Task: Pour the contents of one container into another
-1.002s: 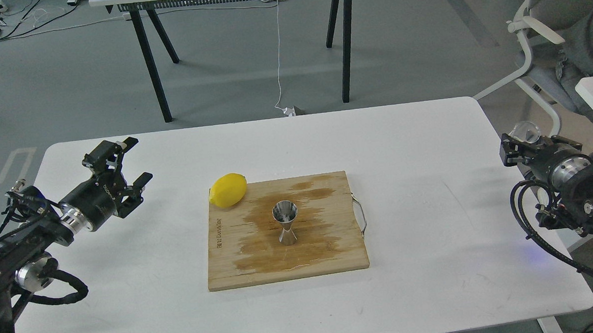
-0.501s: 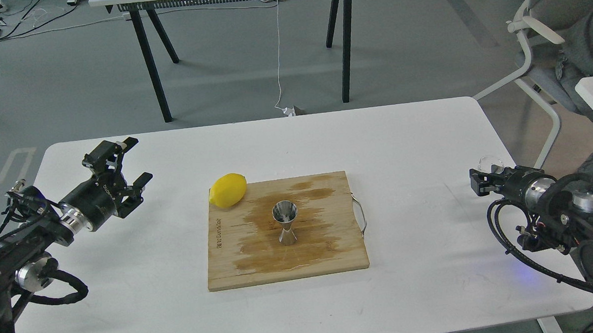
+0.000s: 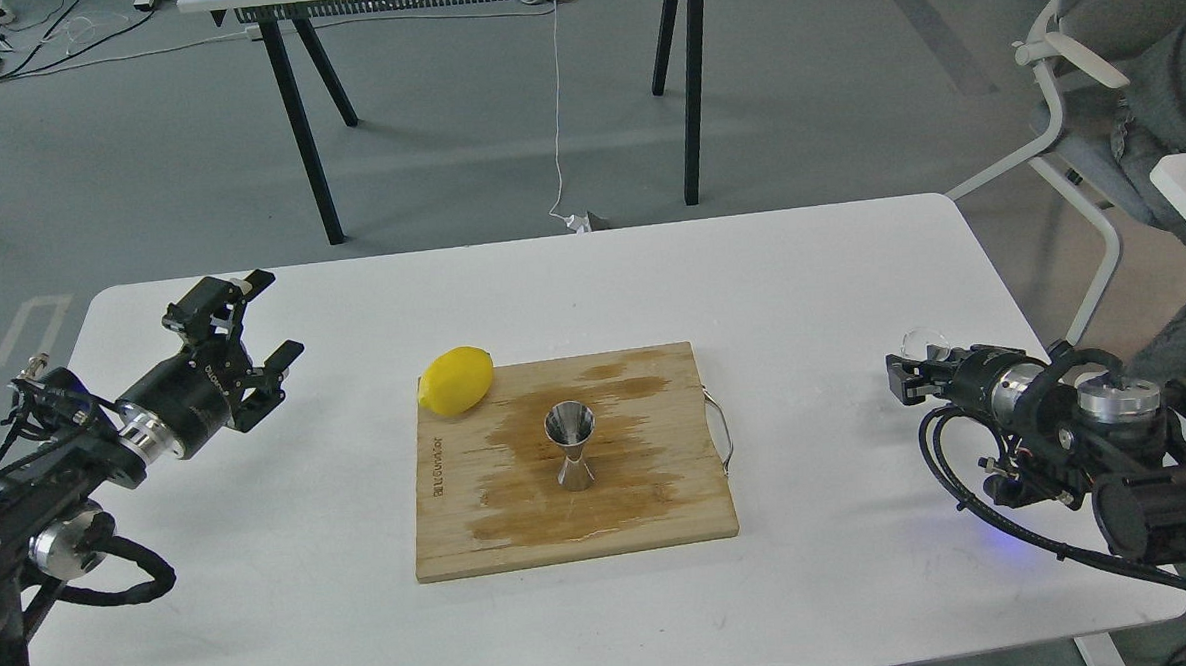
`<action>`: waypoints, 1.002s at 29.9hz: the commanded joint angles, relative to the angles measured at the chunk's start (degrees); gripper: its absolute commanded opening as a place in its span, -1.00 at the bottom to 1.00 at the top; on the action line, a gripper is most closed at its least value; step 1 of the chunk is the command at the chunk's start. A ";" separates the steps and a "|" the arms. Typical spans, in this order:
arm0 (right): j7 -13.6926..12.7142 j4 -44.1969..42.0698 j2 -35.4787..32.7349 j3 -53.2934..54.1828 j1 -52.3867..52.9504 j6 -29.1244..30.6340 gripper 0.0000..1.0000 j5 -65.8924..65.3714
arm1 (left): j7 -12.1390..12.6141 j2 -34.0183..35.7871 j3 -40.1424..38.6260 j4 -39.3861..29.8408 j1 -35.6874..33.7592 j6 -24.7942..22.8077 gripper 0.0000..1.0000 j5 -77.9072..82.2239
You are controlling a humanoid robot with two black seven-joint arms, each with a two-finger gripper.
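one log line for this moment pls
phase: approach | right gripper: shut on glass cup | left gripper: open, idle | jigger: upright on cutting board | pour: not begun

Item count, referenced to the wooden cutting board (image 3: pixel 482 538):

- Cutting boards: one.
- Steel jiggers (image 3: pixel 571 458): one, upright on the board.
- Lemons (image 3: pixel 457 380): one, at the board's far-left corner.
- Clear glass cups (image 3: pixel 922 342): one, well to the right of the board.
- Grippers: two. The left gripper (image 3: pixel 257 323) is left of the board; the right gripper (image 3: pixel 905 377) is right of it.
- White tables (image 3: pixel 811 283) bearing the board: one.
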 commanded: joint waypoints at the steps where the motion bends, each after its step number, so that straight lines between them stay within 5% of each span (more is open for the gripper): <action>1: 0.00 -0.12 0.09 -0.04 0.22 0.01 -0.19 0.00 | 0.00 0.01 0.01 0.00 -0.06 0.00 0.98 -0.05; 30: 0.00 -0.74 2.55 -0.04 0.48 -0.60 0.38 -2.19 | 0.00 0.01 0.09 0.00 -0.15 0.00 0.98 0.04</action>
